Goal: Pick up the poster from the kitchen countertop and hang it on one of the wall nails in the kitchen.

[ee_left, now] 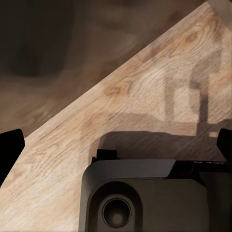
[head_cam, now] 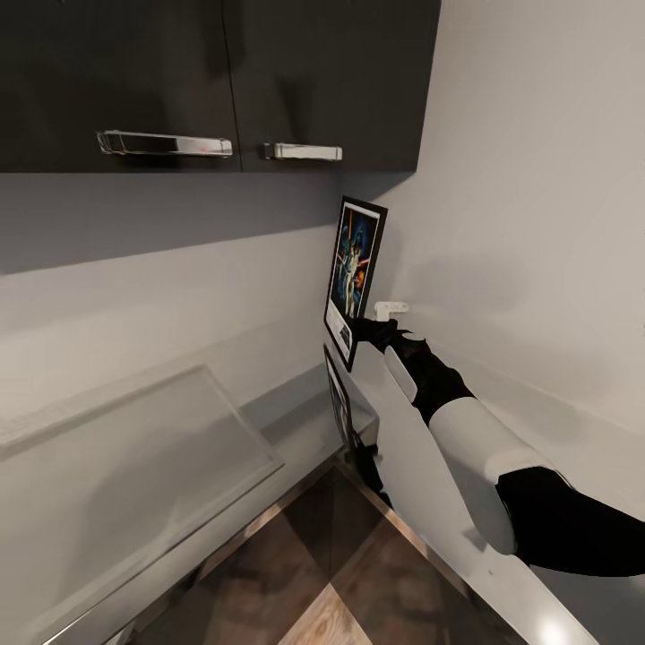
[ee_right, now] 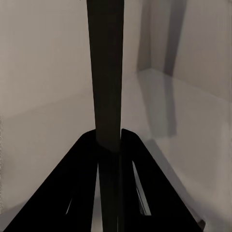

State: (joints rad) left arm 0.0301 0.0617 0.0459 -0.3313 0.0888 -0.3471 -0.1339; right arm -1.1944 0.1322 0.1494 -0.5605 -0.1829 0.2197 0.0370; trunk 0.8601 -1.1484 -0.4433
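Holding the poster by its lower edge, my right claw is clamped tight on the frame, long axis upright, above the counter corner. I'm judging the white part of my right wrist sits just beside the frame.

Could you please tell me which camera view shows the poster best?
The head view: the poster stands upright with its printed face visible, held at its bottom by the right pincer. The right wrist view gives its dark edge; the left wrist view faces wooden floor.
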